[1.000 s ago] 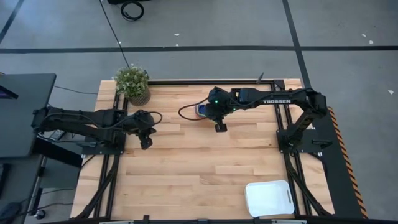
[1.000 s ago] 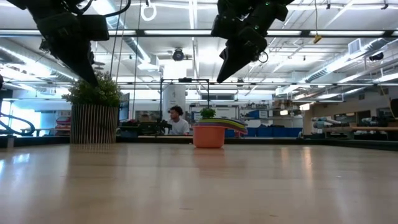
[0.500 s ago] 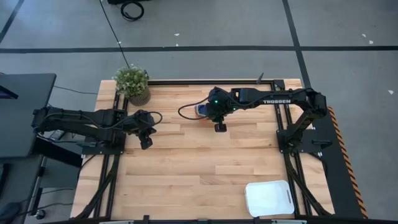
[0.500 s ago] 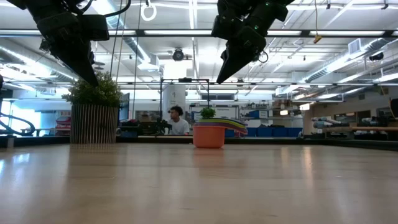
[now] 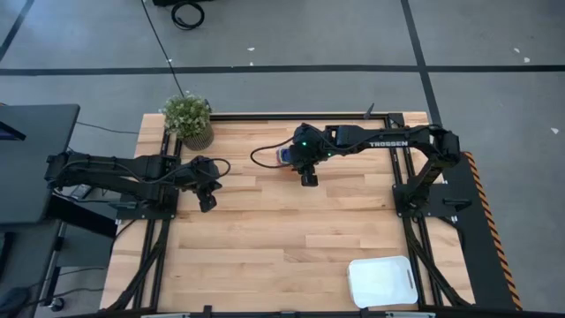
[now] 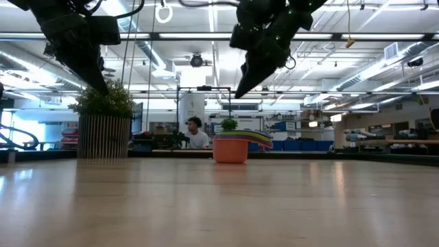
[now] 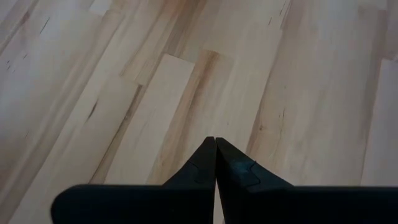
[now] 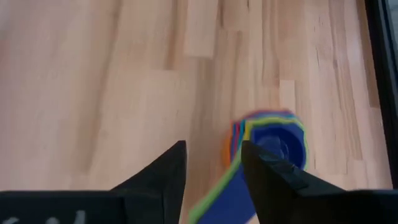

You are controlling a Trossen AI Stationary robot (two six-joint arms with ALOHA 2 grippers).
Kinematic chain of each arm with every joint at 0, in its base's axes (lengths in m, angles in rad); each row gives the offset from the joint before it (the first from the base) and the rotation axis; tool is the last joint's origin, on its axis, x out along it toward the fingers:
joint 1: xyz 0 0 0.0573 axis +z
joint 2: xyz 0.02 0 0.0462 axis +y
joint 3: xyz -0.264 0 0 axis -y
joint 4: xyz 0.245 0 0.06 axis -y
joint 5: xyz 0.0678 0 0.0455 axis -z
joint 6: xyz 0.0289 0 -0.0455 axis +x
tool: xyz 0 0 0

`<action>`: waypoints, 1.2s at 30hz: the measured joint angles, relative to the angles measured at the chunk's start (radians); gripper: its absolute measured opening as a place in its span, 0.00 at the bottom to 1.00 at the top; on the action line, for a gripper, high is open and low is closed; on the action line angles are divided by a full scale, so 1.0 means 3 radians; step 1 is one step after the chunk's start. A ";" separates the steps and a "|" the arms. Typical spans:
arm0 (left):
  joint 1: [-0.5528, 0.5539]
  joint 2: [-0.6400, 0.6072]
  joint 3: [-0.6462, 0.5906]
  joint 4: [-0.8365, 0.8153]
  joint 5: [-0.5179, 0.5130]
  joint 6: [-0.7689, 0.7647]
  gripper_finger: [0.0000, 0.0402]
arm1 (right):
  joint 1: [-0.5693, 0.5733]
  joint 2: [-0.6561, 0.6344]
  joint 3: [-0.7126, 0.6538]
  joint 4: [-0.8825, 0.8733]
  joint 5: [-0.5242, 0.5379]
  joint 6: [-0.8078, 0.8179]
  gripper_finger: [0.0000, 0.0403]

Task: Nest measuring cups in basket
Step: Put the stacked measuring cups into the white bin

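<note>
The measuring cups [image 8: 273, 143] stand nested in one stack on the wood near the table's far edge, at its middle. The orange outer cup [image 6: 230, 149] rests on its base, and the flat handles [image 6: 259, 139] fan out to one side. From above, the stack [image 5: 284, 156] is half hidden under my right arm. My right gripper [image 5: 307, 179] hangs open well above the table, just to the near right of the stack, its fingers [image 8: 177, 167] pointing down. The white basket [image 5: 381, 281] lies at the near right corner. My left gripper [image 7: 215, 146] is shut above bare wood at the table's left.
A potted green plant [image 5: 188, 119] stands at the far left corner. Bare wood spans the middle of the table between the cups and the basket. Black frame rails [image 5: 402, 199] run along the left and right edges. A person [image 6: 197, 134] sits in the room beyond.
My right gripper has shifted a little toward the table's left edge, closer to the stacked cups. The cups stand where they were.
</note>
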 joint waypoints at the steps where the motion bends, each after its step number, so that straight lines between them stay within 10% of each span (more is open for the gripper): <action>1: 0.0000 -0.0001 0.0000 0.0013 0.0000 -0.0002 0.03 | -0.0012 0.0030 -0.0004 -0.0007 0.0022 -0.0002 0.40; 19: 0.0000 0.0000 0.0000 0.0262 0.0000 -0.0002 0.03 | -0.0012 0.0146 -0.0004 0.0414 0.0443 0.0044 0.40; 36: 0.0000 0.0000 0.0000 0.0291 0.0001 0.0000 0.03 | -0.0130 0.0146 -0.0004 0.0456 -0.0158 0.0107 0.52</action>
